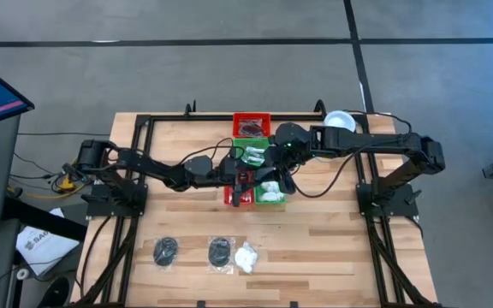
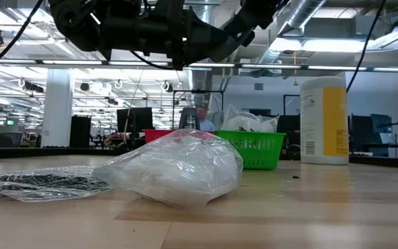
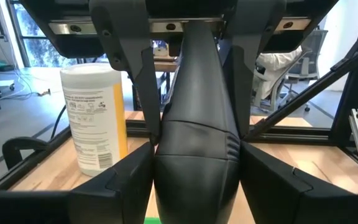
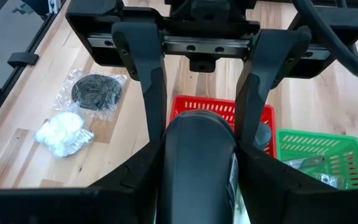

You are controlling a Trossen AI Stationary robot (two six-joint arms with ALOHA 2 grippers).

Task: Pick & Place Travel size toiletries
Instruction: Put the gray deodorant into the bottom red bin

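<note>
Bright, even overhead light; soft shadows

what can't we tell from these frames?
- High view: contents of the trays, hidden under both arms.
- Left wrist view: the table under the left gripper, blocked by the black thing between its fingers.
- Right wrist view: the right gripper is closed on a black thing, and the same kind of blockage hides what lies below.
- Low view: the bag of white puffs hides the red tray.
</note>
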